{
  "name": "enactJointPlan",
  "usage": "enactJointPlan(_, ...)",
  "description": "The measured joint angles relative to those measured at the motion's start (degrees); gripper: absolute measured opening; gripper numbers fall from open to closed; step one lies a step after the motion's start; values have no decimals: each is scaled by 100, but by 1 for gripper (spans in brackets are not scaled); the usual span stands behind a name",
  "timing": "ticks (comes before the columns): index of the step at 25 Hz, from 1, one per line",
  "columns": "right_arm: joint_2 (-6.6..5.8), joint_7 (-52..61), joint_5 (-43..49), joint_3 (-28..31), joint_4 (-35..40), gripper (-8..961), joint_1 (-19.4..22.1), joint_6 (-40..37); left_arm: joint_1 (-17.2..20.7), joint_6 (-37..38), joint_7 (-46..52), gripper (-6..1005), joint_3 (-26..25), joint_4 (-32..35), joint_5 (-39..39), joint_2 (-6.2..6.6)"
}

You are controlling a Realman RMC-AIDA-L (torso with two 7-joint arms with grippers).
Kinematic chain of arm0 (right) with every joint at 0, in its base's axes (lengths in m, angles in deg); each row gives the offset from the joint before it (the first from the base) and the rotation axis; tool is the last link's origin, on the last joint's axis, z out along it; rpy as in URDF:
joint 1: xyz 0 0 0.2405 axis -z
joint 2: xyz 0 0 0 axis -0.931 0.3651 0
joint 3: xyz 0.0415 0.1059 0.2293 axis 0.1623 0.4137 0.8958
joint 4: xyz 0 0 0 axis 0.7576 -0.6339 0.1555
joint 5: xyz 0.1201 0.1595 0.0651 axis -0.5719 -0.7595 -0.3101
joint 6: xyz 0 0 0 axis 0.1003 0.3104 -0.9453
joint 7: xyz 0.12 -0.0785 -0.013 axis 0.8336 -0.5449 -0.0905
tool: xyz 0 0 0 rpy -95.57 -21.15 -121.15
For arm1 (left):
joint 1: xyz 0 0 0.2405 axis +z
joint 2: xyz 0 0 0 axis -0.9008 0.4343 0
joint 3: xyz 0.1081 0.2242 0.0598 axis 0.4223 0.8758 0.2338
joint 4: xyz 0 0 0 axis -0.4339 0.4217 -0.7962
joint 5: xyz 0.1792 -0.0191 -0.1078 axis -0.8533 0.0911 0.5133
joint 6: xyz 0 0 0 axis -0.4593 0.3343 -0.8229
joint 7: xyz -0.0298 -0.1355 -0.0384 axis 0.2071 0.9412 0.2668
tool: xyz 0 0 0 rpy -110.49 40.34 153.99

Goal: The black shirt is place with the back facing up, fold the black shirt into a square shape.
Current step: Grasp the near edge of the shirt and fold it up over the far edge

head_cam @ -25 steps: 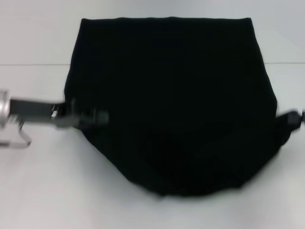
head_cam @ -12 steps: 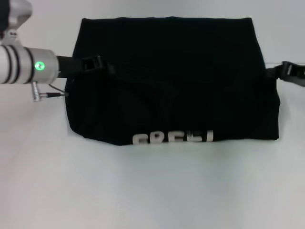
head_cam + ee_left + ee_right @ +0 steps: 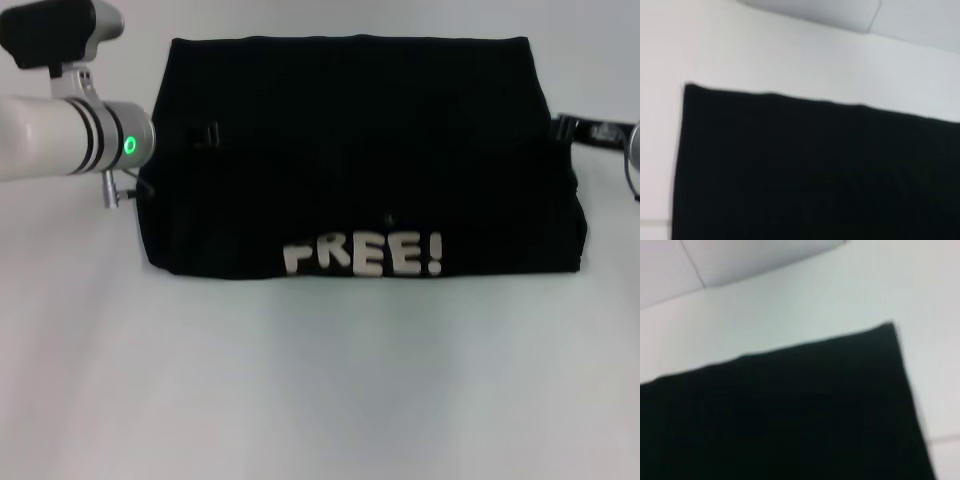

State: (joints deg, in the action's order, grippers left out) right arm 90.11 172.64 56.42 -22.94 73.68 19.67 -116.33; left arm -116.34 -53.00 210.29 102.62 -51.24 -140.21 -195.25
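The black shirt [image 3: 360, 150] lies on the white table as a wide rectangle. Its near part is folded over toward the far edge, so the white "FREE!" lettering [image 3: 362, 255] faces up along the near fold. My left gripper [image 3: 205, 133] is over the shirt's left side, black against the black cloth. At the shirt's right edge is my right gripper [image 3: 572, 128]. Each wrist view shows only a far corner of the black shirt [image 3: 815, 165] [image 3: 790, 410] on the table.
The white table [image 3: 320, 380] stretches bare in front of the shirt. My white left forearm [image 3: 60, 140], with a green light on it, reaches in from the left. A seam line crosses the table behind the shirt.
Both grippers have carried the shirt's near part down and toward the far edge. The fold has flattened and the white lettering now lies fully face up.
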Motion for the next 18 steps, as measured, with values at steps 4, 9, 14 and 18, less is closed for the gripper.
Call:
enactJointPlan(4,-27,-13,-10,-3,14,53,-159,492,-144,-437,-24,46,15,-40,15,-15)
enactJointPlan(9,-71,-241,-3,-19,-168,53,-342,969,-310,-1016,-33,47,85,-364,-7,-57)
enactJointPlan(14,-31,-643,1,-44,-338,53,-493,1113,-303,-1397,-36,47,123,-538,-14,-154)
enactJointPlan(18,5,-744,2,-93,-380,53,-556,1182,-157,-1416,-22,48,105,-345,-5,-199)
